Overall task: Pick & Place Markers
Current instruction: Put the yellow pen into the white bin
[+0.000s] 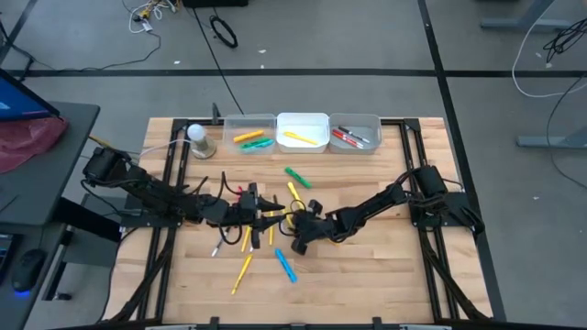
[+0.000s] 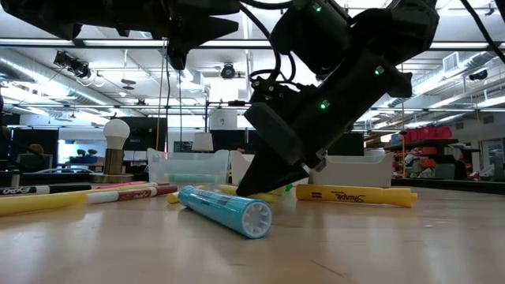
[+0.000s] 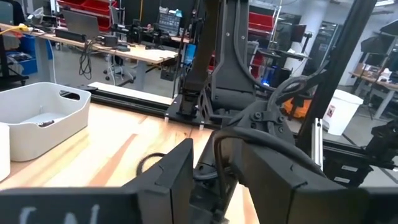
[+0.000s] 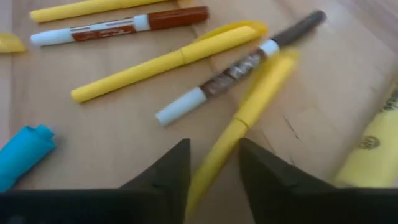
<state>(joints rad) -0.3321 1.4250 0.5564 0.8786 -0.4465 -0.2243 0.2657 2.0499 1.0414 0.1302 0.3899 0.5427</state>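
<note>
Wooden table, three bins, right gripper parted astride one yellow marker, left gripper parted, empty.

Grey floor with dark seams and loose cables at 12 o'clock; dark side desk at 9 o'clock; fluorescent ceiling strips light the workshop.
</note>
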